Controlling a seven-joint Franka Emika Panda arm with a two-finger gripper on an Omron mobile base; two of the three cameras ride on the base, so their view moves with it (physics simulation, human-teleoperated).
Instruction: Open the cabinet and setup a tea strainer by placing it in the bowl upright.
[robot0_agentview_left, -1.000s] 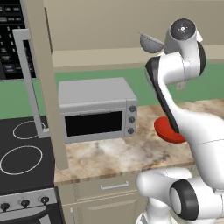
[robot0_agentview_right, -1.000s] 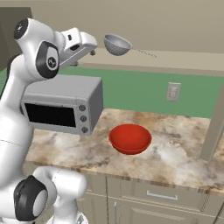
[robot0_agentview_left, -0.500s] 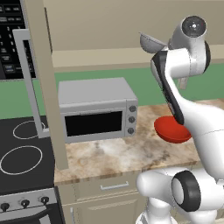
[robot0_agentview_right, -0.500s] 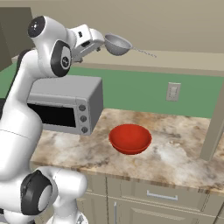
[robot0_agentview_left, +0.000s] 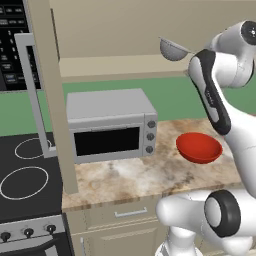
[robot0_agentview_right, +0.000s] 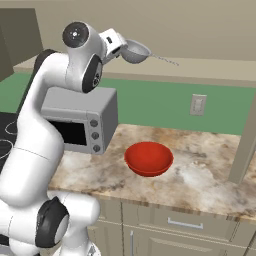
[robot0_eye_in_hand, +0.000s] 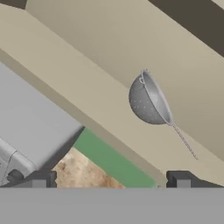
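Note:
The cabinet door (robot0_agentview_left: 50, 100) stands swung open at the left, its long silver bar handle (robot0_agentview_left: 31, 95) facing out. On the open cabinet's shelf (robot0_agentview_right: 210, 70) lies the tea strainer (robot0_agentview_right: 136, 51) (robot0_agentview_left: 172, 49) (robot0_eye_in_hand: 146, 105), a grey perforated half-sphere with a thin wire handle (robot0_eye_in_hand: 183, 141). My gripper (robot0_agentview_right: 119, 44) (robot0_eye_in_hand: 111, 181) hangs just short of the strainer and is open, with nothing between its widely spread fingertips (robot0_eye_in_hand: 43, 179). The red bowl (robot0_agentview_left: 199, 147) (robot0_agentview_right: 148, 158) sits empty on the stone counter below.
A grey microwave (robot0_agentview_left: 110, 125) (robot0_agentview_right: 82, 120) stands on the counter (robot0_agentview_right: 200, 175) left of the bowl. A black stove (robot0_agentview_left: 25, 175) lies further left. A beige upright panel (robot0_agentview_right: 244, 145) rises at the counter's right end. Drawers (robot0_agentview_right: 185, 225) run under the counter.
My hand has moved closer to the tea strainer on the shelf, and the upper arm has swung with it. The strainer and bowl have stayed put.

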